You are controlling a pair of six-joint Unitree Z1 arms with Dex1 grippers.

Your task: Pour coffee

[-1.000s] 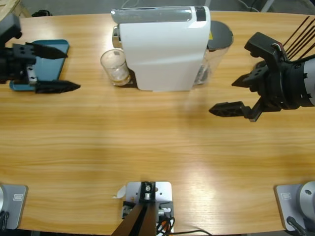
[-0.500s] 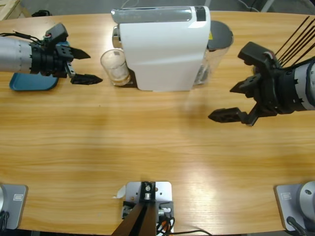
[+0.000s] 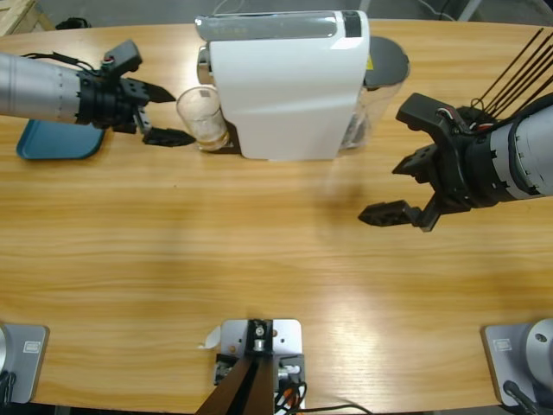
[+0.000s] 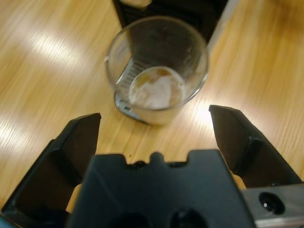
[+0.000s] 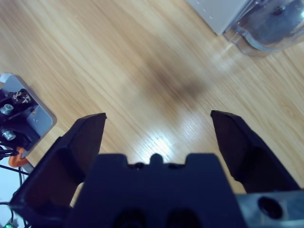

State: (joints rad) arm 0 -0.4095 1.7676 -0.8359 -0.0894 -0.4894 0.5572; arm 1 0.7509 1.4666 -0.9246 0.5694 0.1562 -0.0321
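Note:
A small clear glass tumbler (image 3: pixel 201 118) stands on the drip tray at the left end of the white coffee machine (image 3: pixel 289 86). A little amber-brown coffee (image 4: pixel 156 89) lies in its bottom. My left gripper (image 3: pixel 170 114) comes in from the left, open, its jaws just short of the tumbler (image 4: pixel 156 69) on either side. My right gripper (image 3: pixel 406 181) hangs open over bare table at the right, holding nothing.
A blue tray (image 3: pixel 54 141) lies under the left arm at the far left edge. The machine's clear water tank (image 3: pixel 380 86) sits at its right end, also seen as the tank (image 5: pixel 268 28) in the right wrist view. Wide wooden table in front.
The left gripper has travelled right from the blue tray up to the tumbler. The right gripper has drifted slightly left and down.

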